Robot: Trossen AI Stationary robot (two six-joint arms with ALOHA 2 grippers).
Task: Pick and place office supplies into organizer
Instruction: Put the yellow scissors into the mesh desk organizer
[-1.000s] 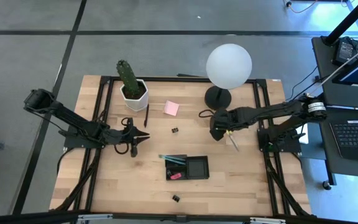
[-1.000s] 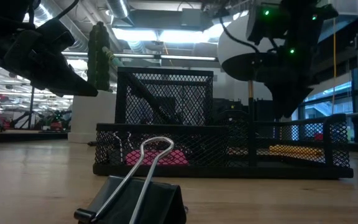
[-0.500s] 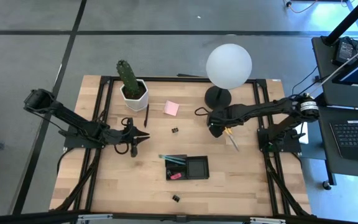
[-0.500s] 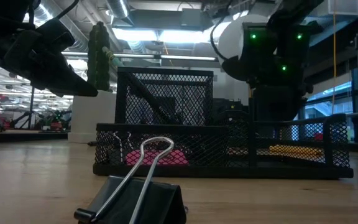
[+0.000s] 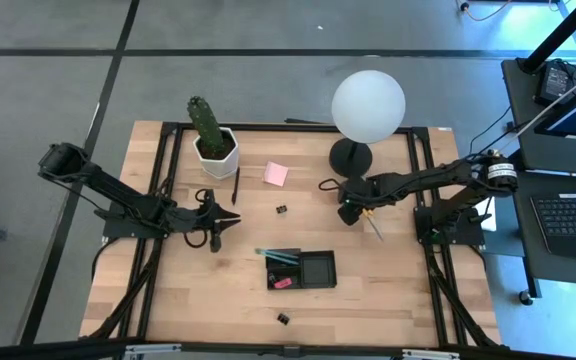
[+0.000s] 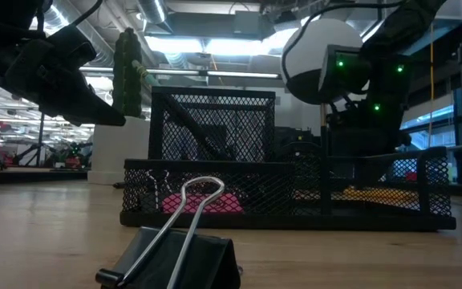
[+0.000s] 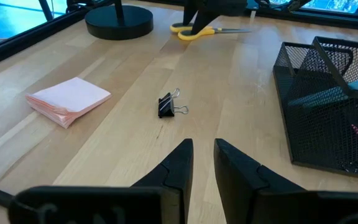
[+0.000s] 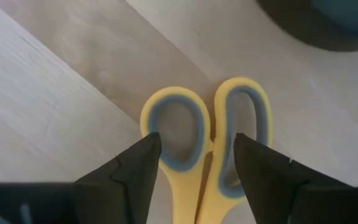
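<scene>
Right gripper [image 5: 349, 212] sits low over the yellow-handled scissors [image 5: 373, 222], fingers [image 8: 129, 163] half open, one over each of the two handle loops, nothing gripped. Scissors lie flat on the wood, loops yellow plastic with grey-blue lining, blades pointing away from the lamp's round black base [image 5: 350, 155]. That base is just beside the gripper; the white globe [image 5: 368, 105] overhangs the spot from above.

Left gripper [image 5: 225, 222] waits over the table's left half, fingers [image 7: 174, 169] narrow with a slim gap, empty.

Organizer [image 5: 301, 269]: black wire mesh tray, rectangular, divided, at front-centre of the table. Pink-red eraser [image 5: 282, 283] lies in its left part, something green along the back edge there, too small to identify.

Loose items still out: pink sticky-note pad [image 5: 276, 174] near table centre-back, one binder clip [image 5: 282, 209] between pad and organizer, another binder clip [image 5: 283, 318] near the front edge, black pen [image 5: 235, 186] beside the potted cactus [image 5: 210, 133] in its white faceted pot.

Tabletop [image 5: 168, 290] is pale butcher-block wood.
</scene>
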